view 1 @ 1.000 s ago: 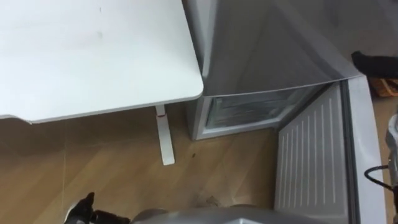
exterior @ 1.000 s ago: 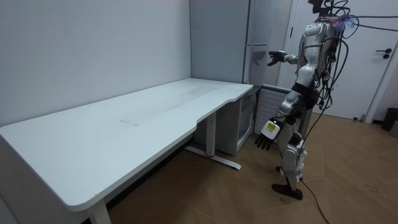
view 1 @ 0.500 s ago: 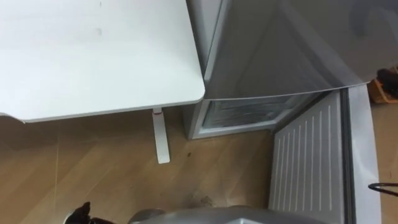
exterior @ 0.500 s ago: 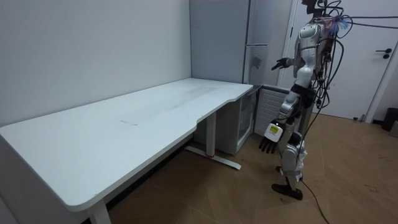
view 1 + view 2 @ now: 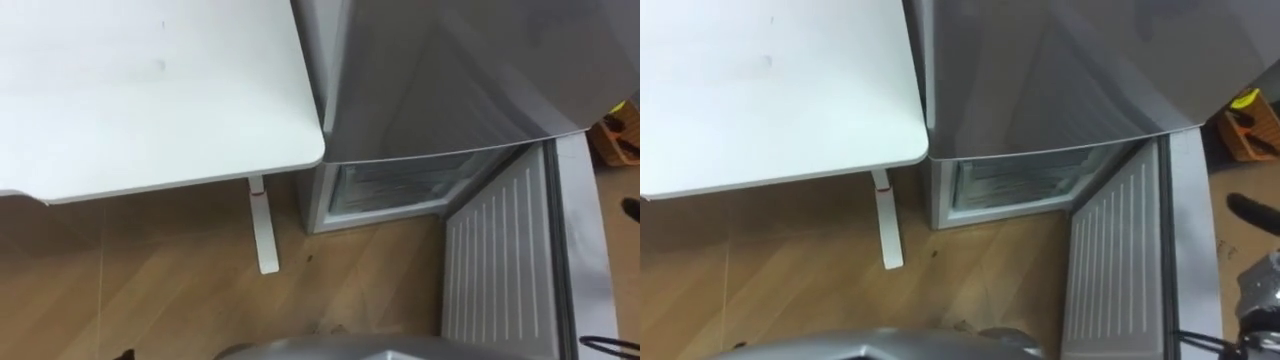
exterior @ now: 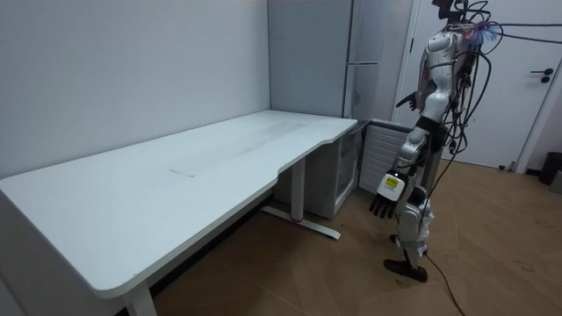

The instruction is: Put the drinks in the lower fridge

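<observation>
- Two hands are in view, and nothing is held in either; the left hand (image 6: 381,202) hangs low beside the thigh in the room view, with its dark fingers relaxed, spread and pointed at the wooden floor (image 5: 150,270).
- The right hand (image 6: 407,102) is held up before the torso, on the side of the fridge (image 5: 440,80); at the right edge of the right eye view a dark finger of it is seen stretched out straight, apart from the fridge.
- The robot is seen standing upright on the floor, just before the fridge and near the corner of the white table (image 5: 150,100); the fridge is set just beside the table's edge.
- The lower compartment (image 5: 400,185) is open, and pale drawer fronts are seen inside it; the lower door (image 5: 495,260) is swung out toward the robot, with its ribbed white inner face turned to the eye views.
- The table's white foot (image 5: 263,225), marked with a small red band, rests on the floor to the left of the compartment.
- Where the drinks are cannot be told.
</observation>
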{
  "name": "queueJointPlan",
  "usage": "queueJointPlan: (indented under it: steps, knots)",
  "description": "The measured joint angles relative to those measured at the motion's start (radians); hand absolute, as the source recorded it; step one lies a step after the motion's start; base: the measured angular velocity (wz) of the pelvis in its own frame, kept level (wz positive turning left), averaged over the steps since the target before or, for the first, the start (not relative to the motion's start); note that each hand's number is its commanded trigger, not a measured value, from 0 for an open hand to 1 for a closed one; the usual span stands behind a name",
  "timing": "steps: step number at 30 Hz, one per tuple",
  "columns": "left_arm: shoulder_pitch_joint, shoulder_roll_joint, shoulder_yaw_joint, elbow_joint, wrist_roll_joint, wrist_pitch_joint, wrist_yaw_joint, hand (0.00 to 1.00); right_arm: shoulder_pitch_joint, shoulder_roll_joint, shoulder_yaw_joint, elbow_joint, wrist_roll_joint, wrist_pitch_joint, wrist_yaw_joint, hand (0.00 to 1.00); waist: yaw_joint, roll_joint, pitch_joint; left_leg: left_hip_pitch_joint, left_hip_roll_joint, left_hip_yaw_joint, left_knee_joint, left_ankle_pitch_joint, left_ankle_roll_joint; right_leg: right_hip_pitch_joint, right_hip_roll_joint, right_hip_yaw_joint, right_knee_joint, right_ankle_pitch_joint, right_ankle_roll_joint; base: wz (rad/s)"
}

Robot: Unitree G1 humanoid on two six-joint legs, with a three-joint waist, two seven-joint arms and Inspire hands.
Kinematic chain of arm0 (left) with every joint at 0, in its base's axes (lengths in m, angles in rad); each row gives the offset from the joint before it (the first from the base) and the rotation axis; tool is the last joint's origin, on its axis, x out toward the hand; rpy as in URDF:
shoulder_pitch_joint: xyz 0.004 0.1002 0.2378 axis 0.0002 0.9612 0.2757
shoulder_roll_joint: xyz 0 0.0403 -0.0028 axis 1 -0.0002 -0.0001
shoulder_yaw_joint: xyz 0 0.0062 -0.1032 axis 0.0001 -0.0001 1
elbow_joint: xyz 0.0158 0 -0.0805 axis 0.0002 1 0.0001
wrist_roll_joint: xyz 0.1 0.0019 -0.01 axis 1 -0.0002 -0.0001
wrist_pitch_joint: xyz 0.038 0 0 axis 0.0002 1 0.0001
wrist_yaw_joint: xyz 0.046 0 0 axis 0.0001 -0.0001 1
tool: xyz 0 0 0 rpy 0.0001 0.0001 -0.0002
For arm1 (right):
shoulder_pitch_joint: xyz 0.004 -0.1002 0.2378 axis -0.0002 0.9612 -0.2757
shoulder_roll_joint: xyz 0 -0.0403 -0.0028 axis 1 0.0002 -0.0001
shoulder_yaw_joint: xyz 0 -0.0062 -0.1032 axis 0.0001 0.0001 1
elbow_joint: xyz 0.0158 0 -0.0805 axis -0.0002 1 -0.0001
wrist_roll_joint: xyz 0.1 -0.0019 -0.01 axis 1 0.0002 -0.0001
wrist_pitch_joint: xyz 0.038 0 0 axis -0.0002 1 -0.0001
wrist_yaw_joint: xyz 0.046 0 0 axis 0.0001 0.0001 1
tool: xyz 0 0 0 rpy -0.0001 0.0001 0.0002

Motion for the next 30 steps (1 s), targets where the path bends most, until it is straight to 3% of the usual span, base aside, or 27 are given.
queueJointPlan:
  steps: [1,5,10,15,18,25,28,30]
  knots:
    - [0.008,-0.002,0.000,0.000,0.000,0.001,0.000,0.00,0.013,0.001,-0.001,0.019,0.013,0.005,0.000,0.00,0.000,0.003,-0.0033,0.005,0.000,0.000,-0.002,0.001,-0.001,0.004,0.001,0.001,-0.004,0.000,0.000,0.00]
    - [0.016,-0.004,0.003,-0.001,0.000,0.004,0.001,0.00,0.031,0.001,-0.039,0.065,0.059,0.008,0.004,0.00,-0.004,0.016,-0.0030,0.014,-0.001,0.004,-0.009,0.003,-0.003,0.007,0.001,0.004,-0.005,0.000,-0.001,-0.04]
    - [0.017,-0.005,0.026,-0.003,0.005,0.004,-0.001,0.00,0.062,0.004,-0.066,0.120,0.177,0.009,0.017,0.00,0.001,0.010,-0.0016,0.029,-0.004,0.007,-0.014,0.003,-0.003,0.017,0.001,0.011,-0.006,-0.006,0.000,-0.04]
    - [0.011,-0.015,0.021,0.004,0.010,0.004,-0.003,0.00,0.092,0.066,-0.055,0.121,0.271,0.009,0.093,0.00,0.002,0.006,-0.0012,0.022,-0.003,0.004,-0.008,0.002,-0.003,0.015,0.001,0.016,-0.019,-0.005,0.000,-0.02]
    - [0.010,-0.016,-0.009,0.004,0.010,0.004,-0.002,0.00,0.113,0.076,0.027,0.117,0.273,-0.004,0.145,0.00,0.009,0.011,-0.0053,0.022,-0.002,0.004,-0.008,0.002,-0.003,0.017,0.001,0.011,-0.019,-0.004,0.000,0.00]
    - [-0.033,-0.025,-0.049,0.026,0.012,0.004,-0.002,0.00,0.144,0.104,0.164,0.033,0.206,-0.018,0.257,0.00,0.030,0.008,-0.0043,0.020,0.006,0.008,-0.011,0.001,-0.004,0.014,0.008,0.010,-0.019,0.007,-0.005,-0.03]
    - [-0.053,-0.021,-0.108,0.026,0.008,0.004,-0.011,0.00,0.214,0.152,0.286,-0.205,0.108,-0.011,0.281,0.00,0.046,0.022,-0.0049,0.018,0.019,0.030,-0.014,-0.003,-0.012,0.003,0.022,0.020,-0.018,0.017,-0.013,-0.28]
    - [-0.066,-0.018,-0.162,0.027,0.008,0.004,-0.009,0.00,0.266,0.160,0.386,-0.377,0.046,0.014,0.285,0.00,0.061,0.031,-0.0036,0.004,0.022,0.032,-0.013,-0.002,-0.014,-0.015,0.028,0.034,-0.003,0.019,-0.017,-0.31]
